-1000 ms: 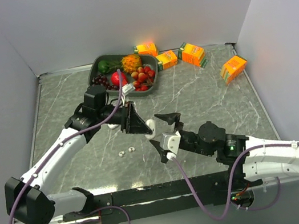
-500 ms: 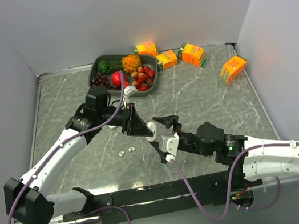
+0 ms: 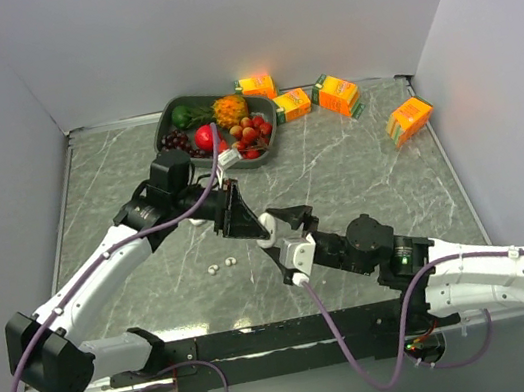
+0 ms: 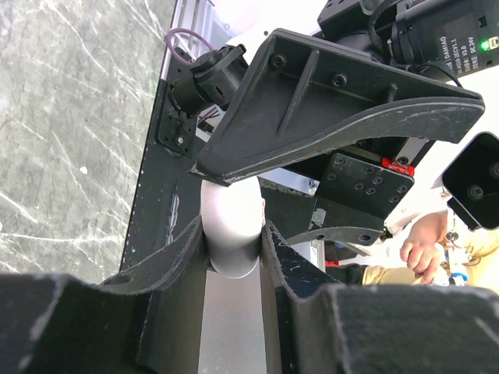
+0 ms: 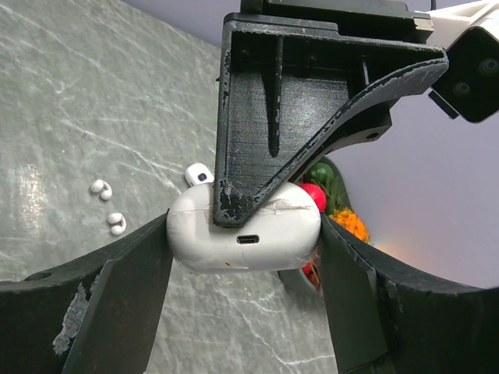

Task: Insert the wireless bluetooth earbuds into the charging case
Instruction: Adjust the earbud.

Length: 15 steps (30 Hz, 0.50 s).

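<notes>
- Top view: at centre the left gripper (image 3: 249, 221) pinches the charging case (image 3: 264, 221); earbuds (image 3: 221, 265) lie on the table (image 3: 357, 159), lower left of it.
- Left wrist: we see the case clamped, low centre.
- Right wrist: the right gripper (image 5: 243, 238) flanks the case; whether it grips, we cannot tell.

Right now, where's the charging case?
Centre of the top view: the charging case is clamped in the left gripper, with the right gripper flanking its two ends, just right of the loose earbuds.
</notes>
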Motion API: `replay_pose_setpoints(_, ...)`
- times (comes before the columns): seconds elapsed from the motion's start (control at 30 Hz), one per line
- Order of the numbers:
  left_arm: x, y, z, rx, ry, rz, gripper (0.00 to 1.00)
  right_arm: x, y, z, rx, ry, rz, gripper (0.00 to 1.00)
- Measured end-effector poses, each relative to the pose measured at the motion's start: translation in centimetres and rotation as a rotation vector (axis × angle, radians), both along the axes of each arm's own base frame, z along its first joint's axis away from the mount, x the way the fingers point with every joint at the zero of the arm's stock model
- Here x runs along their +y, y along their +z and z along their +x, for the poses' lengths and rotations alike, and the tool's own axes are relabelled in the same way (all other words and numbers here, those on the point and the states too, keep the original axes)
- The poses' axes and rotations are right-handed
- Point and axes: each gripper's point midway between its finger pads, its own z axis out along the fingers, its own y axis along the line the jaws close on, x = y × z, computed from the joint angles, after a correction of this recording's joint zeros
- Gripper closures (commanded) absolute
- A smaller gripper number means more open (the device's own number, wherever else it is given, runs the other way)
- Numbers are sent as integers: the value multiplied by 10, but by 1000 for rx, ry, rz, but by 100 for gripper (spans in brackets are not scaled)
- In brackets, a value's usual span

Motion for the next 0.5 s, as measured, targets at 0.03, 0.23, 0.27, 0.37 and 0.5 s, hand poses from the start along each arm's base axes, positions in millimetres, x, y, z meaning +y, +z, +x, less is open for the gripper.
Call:
replay_pose_setpoints(0.03, 0, 1, 0, -3, -1, -2, 54, 0, 1, 0, -3, 0, 3, 66)
replay_pose_setpoints(0.23, -1, 3, 0, -14, -3, -7, 34, -3, 2, 0, -9, -4, 10, 84)
replay_pose_setpoints(0.27, -1, 3, 0, -15, -2, -7, 32, -4, 1, 0, -8, -4, 9, 85)
replay_pose_setpoints(0.37, -1, 2, 2, -19, 11, -2, 24, -6, 1, -1, -9, -6, 10, 88)
replay_pose_setpoints(0.5, 0, 1, 11, -32, 63, 11, 20, -9, 5, -2, -12, -8, 21, 90)
